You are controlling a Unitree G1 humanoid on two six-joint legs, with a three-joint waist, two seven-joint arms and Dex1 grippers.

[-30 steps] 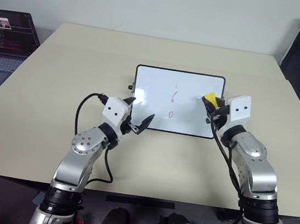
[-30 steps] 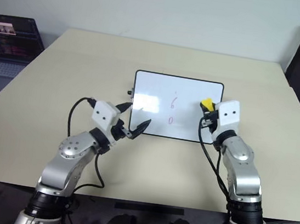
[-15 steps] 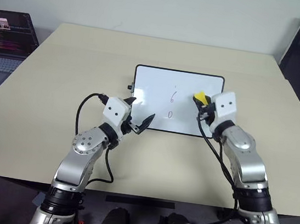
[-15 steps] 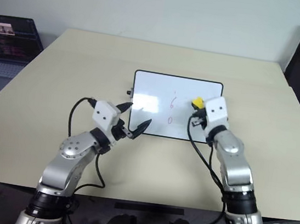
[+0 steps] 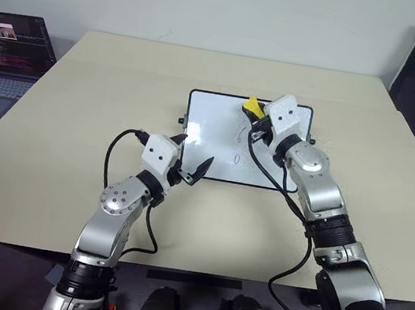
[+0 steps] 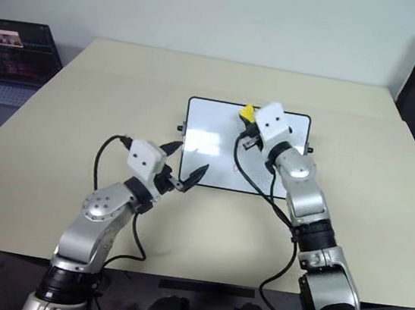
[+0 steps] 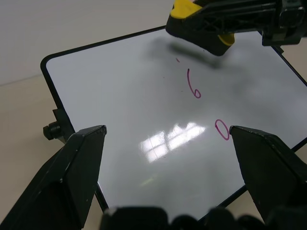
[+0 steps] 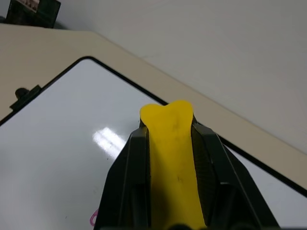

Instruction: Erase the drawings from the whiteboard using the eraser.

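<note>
Right gripper [image 5: 256, 115], fingers clamped on the eraser [image 5: 253, 107], held over the far edge of the whiteboard [image 5: 210, 136]. Eraser's long axis runs along the fingers, its yellow tip projecting past them toward the far rim; its dark underside shows in the left wrist view, and whether it touches the board cannot be told. Drawings [image 7: 194, 91]: a "6" and a "0" legible in a column, with a tiny mark above them too faint to read. Left gripper [image 5: 191, 160], fingers spread, at the board's near left corner. Table [image 5: 83, 108] lies bare around the board; a laptop [image 5: 6, 60] is cut off at the far left
</note>
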